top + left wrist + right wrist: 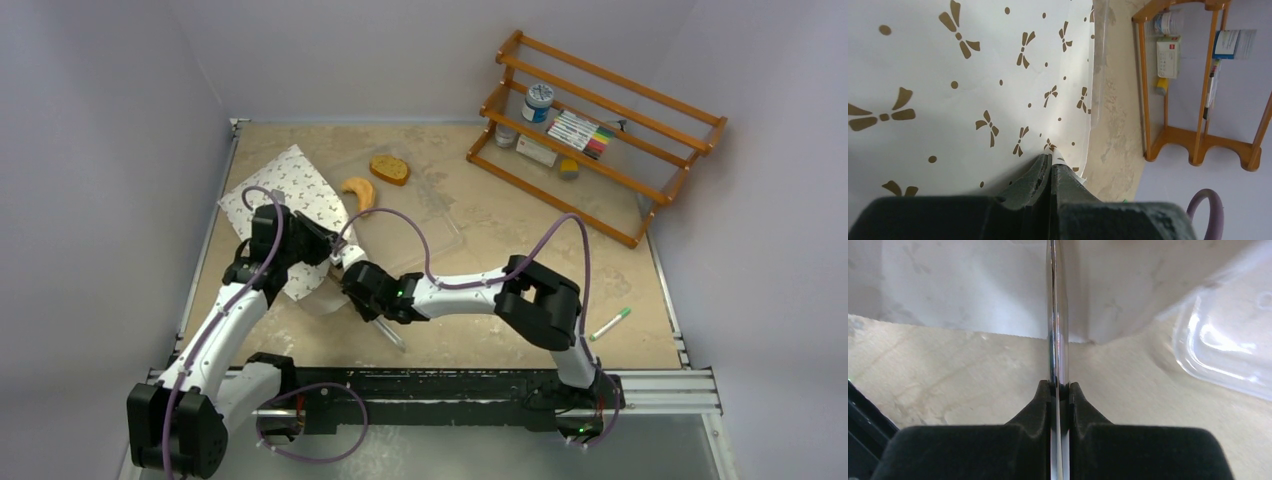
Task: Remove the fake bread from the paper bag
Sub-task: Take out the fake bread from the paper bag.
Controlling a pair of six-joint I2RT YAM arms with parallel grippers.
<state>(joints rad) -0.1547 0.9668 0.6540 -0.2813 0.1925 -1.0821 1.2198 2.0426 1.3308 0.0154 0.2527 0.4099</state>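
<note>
The white paper bag [290,195] with brown dragonfly marks lies at the left of the table. My left gripper [333,255] is shut on the bag's near edge; in the left wrist view the fingertips [1053,159] pinch the paper bag [948,75]. My right gripper [352,282] is shut on metal tongs [1057,315], which point toward the paper bag [973,285]; their tips are hidden. Two pieces of fake bread lie outside the bag: a croissant [359,192] and a brown slice [389,168]. Any bread inside the bag is hidden.
A clear plastic tray [440,215] lies under and beside the two pastries, also showing as the clear tray [1228,340] in the right wrist view. A wooden rack [600,130] with a jar and markers stands back right. A green-tipped pen [609,324] lies near the right front.
</note>
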